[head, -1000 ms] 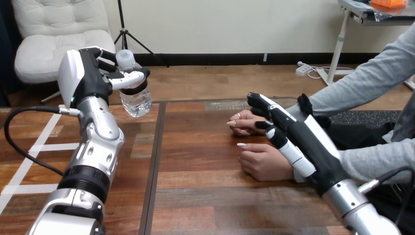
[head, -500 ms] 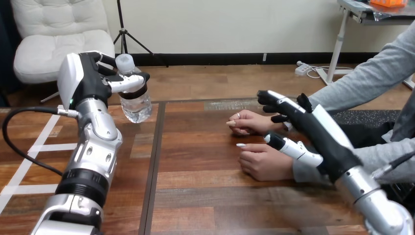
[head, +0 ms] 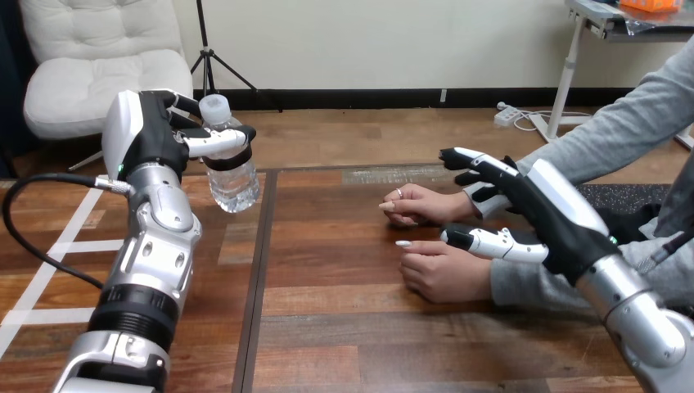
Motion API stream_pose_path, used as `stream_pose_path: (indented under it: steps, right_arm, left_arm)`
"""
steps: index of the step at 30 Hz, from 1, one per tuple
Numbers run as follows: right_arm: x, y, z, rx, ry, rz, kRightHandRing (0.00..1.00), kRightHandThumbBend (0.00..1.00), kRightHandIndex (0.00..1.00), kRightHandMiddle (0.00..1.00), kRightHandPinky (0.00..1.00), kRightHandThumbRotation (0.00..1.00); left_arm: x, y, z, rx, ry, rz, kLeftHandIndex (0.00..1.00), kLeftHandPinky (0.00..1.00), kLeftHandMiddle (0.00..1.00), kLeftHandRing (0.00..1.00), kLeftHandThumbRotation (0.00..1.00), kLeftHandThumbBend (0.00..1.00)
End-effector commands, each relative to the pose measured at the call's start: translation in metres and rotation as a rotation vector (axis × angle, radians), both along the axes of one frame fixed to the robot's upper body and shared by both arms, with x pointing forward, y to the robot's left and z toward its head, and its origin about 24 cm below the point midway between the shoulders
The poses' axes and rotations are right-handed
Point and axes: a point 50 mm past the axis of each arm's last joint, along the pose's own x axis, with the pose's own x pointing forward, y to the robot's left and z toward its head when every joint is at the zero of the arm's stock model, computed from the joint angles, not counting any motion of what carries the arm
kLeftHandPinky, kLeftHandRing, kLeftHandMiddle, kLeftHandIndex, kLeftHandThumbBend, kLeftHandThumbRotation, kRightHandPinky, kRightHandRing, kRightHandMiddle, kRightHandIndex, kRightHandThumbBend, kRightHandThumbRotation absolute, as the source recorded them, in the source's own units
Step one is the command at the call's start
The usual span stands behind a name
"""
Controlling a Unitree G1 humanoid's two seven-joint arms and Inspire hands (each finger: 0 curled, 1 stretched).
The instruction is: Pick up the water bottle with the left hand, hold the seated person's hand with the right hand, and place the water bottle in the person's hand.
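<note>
One water bottle (head: 232,176) (in left hand (head: 151,135)); two person's hands (head: 421,203) (head: 446,272).

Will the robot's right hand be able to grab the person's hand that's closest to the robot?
Probably yes. The robot's black-and-white right hand is open, its thumb right by the wrist of the person's nearer hand on the brown wooden table, and nothing lies between them.

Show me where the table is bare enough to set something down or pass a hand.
Bare table lies between the water bottle in the left hand and the person's hands, and along the near edge. Crowded at right: right hand at the person's wrists.
</note>
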Motion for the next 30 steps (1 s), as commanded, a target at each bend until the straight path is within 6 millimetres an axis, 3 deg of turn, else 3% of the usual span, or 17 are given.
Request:
stream_pose_path:
  steps: [1, 20, 30]
  right_arm:
    - [0.020, 0.000, 0.028, -0.063, -0.120, 0.018, 0.81, 1.00, 0.87, 0.86, 0.70, 0.83]
    - [0.035, -0.008, 0.029, -0.196, -0.095, 0.022, 0.82, 1.00, 0.87, 0.86, 0.68, 0.83]
    - [0.039, -0.008, 0.029, -0.229, -0.095, 0.034, 0.83, 1.00, 0.86, 0.86, 0.70, 0.81]
  left_arm:
    - [0.007, -0.001, 0.039, 0.058, -0.100, -0.026, 0.48, 0.23, 0.40, 0.33, 0.00, 0.63]
    - [0.006, 0.003, 0.049, 0.133, 0.005, -0.088, 0.50, 0.31, 0.47, 0.39, 0.00, 0.64]
    - [0.007, 0.007, 0.055, 0.176, 0.018, -0.123, 0.46, 0.29, 0.44, 0.36, 0.00, 0.65]
